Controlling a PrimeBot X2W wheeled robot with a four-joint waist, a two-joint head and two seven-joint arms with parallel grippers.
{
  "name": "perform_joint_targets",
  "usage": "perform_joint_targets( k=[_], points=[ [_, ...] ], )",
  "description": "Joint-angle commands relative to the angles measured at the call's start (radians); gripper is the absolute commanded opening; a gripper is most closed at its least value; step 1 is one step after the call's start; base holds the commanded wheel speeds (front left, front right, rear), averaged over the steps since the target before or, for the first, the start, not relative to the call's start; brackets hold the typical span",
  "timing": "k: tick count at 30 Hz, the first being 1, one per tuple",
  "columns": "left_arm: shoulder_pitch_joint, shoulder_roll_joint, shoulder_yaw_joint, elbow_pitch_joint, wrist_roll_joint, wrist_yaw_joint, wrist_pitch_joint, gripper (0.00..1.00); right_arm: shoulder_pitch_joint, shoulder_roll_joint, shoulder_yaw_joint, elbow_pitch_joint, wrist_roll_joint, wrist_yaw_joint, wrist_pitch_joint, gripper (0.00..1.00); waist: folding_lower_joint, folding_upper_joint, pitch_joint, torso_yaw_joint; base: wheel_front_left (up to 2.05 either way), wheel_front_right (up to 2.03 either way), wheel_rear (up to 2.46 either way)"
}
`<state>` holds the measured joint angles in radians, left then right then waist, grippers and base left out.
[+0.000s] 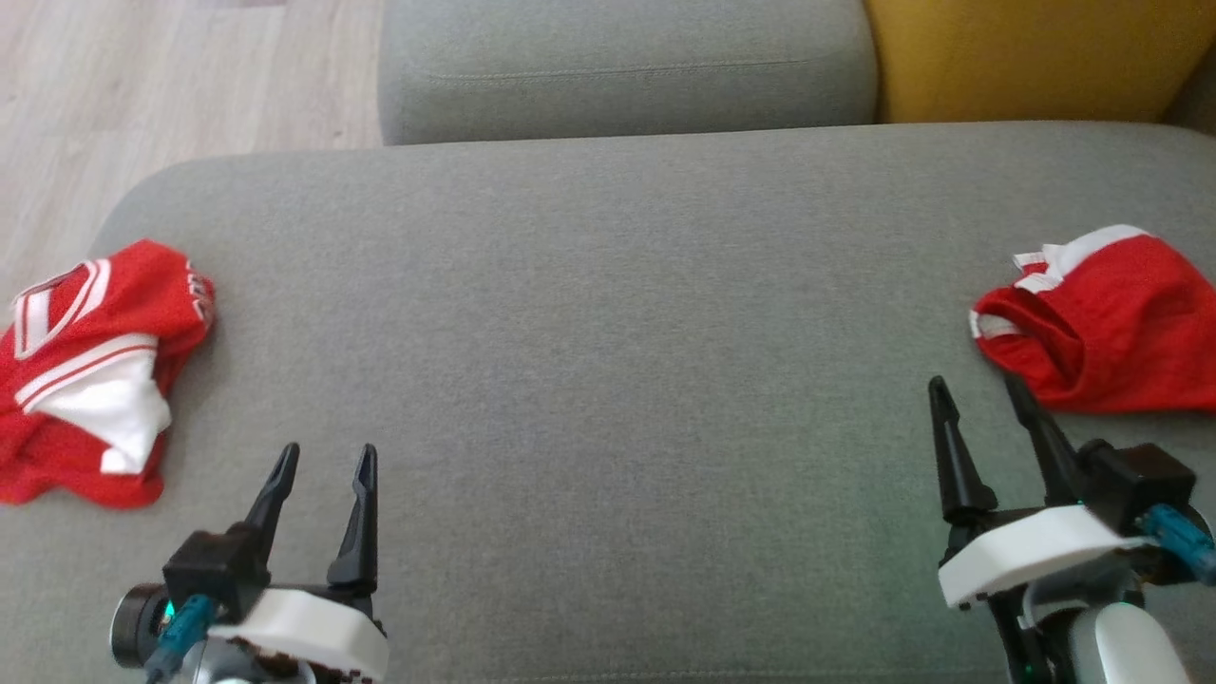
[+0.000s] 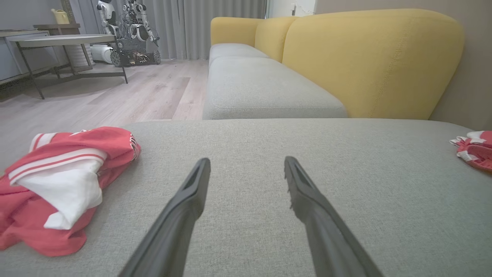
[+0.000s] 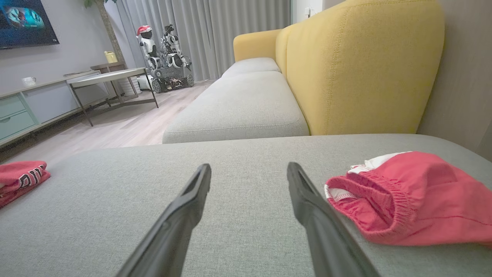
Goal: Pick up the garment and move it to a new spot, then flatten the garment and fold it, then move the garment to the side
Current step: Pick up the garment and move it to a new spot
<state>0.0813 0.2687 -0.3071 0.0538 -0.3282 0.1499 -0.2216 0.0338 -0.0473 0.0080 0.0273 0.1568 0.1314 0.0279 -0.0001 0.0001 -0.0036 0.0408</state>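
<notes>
A crumpled red garment with white stripes and a white panel (image 1: 85,370) lies at the left end of the grey seat cushion (image 1: 608,332); in the left wrist view this garment (image 2: 57,184) sits left of my fingers. A second red garment with an elastic waistband (image 1: 1111,323) (image 3: 415,196) lies bunched at the right end, close to the right of my right fingers. My left gripper (image 1: 328,451) is open and empty, a short way right of the striped garment. My right gripper (image 1: 977,382) is open and empty, just left of the waistband garment.
A yellow backrest (image 1: 1035,57) rises at the far right, with another grey seat (image 1: 627,66) beyond the cushion. Wood floor (image 1: 180,85) lies past the cushion's left edge. Farther off are a table (image 2: 61,40) and a parked robot (image 3: 165,57).
</notes>
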Motion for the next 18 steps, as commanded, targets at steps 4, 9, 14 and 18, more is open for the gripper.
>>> perform_joint_targets(
  k=[4,9,14,18],
  points=[
    [-0.062,0.022,0.045,-0.042,-0.004,0.007,-0.004,1.0,-0.023,-0.003,0.016,-0.058,-0.01,-0.001,0.004,1.0,0.0001,-0.0001,0.011,0.047,0.0,0.0,0.0],
    [-0.075,0.024,0.048,-0.044,-0.008,0.008,-0.006,1.0,-0.022,-0.003,0.011,-0.082,-0.022,-0.001,0.01,1.0,0.0001,-0.0001,0.015,0.125,0.0,0.0,0.0],
    [-0.083,0.021,0.048,-0.041,-0.012,0.009,-0.009,1.0,-0.024,-0.003,0.026,-0.097,-0.02,-0.001,0.015,1.0,0.0001,-0.0001,0.012,0.208,0.0,0.0,0.0],
    [-0.085,0.021,0.047,-0.037,-0.015,0.011,-0.012,1.0,-0.023,-0.003,0.033,-0.101,-0.023,-0.001,0.019,1.0,0.0001,-0.0001,0.006,0.268,0.0,0.0,0.0]
  ],
)
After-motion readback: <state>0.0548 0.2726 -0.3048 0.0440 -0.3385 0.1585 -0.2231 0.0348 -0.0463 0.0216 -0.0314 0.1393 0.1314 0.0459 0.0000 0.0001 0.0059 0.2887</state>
